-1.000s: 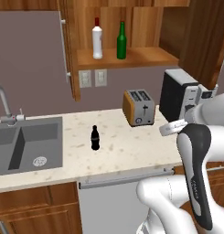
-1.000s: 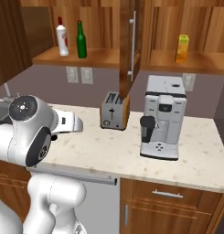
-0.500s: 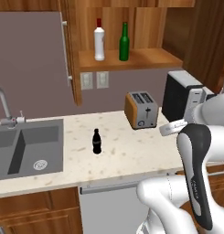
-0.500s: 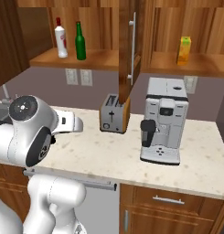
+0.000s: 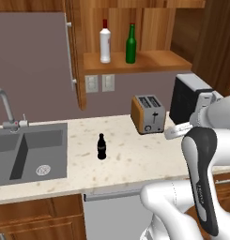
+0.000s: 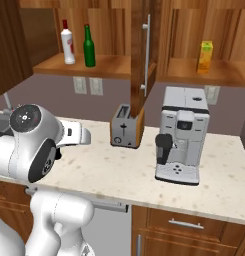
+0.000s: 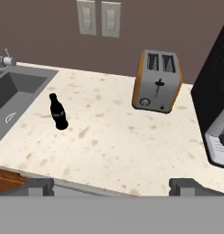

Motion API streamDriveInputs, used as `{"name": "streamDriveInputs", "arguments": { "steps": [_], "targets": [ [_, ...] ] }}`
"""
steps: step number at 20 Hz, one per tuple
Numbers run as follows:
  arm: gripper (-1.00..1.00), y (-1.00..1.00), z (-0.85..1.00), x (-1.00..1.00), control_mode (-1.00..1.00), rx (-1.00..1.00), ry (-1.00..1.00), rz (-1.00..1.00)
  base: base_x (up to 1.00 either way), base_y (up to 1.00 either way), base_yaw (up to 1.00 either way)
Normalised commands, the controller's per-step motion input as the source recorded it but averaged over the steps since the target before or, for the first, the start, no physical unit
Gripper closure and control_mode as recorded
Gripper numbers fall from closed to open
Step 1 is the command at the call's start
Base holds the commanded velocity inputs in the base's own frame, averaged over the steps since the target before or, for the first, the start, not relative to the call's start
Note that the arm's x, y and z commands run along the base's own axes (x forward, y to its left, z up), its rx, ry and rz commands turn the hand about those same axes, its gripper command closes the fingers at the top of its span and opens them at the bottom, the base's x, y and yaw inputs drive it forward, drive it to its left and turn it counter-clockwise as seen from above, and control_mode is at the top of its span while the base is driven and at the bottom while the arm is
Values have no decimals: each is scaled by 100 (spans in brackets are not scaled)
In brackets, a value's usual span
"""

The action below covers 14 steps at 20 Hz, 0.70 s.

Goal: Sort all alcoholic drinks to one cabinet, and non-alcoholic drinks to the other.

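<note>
Two tall bottles stand side by side on the shelf of the open left cabinet: the white bottle [image 5: 105, 41] with its red cap and red label, and the green glass bottle [image 5: 131, 44] just to its right. Compared with the pictures from a second ago, the whole scene sits a little differently in both base views, with the bottles and the toaster [image 5: 148, 114] further to the right in the left base view, so the cameras have moved with the base; the things themselves keep their places. The small black cola bottle [image 5: 102, 146] is upright on the speckled counter [image 5: 126, 159], between the sink [image 5: 27, 152] and the toaster, well apart from both. The juice carton [image 6: 205, 56] stands on the shelf of the right cabinet, above the coffee machine [image 6: 181, 134]. The gripper [image 7: 113, 186] has its two finger tips spread wide at the bottom of the hand view, and it holds nothing; it hangs over the front edge of the counter, with the cola bottle far to its left. The cola bottle has a dark label and the carton has green print, but no writing can be read on any of the drinks, because they are too small.
</note>
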Motion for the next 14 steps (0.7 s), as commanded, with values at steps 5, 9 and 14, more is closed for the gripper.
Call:
{"name": "streamDriveInputs", "arguments": {
  "steps": [5, 9, 14],
  "targets": [
    [-100, 3, -6, 0, -100, 0, 0, 1, 20, 11, 3],
    [-100, 29, -35, 0, -100, 0, 0, 8, 0, 0, 0],
    [-100, 56, -44, 9, -100, 0, 2, 25, 0, 0, 0]
  ]
}}
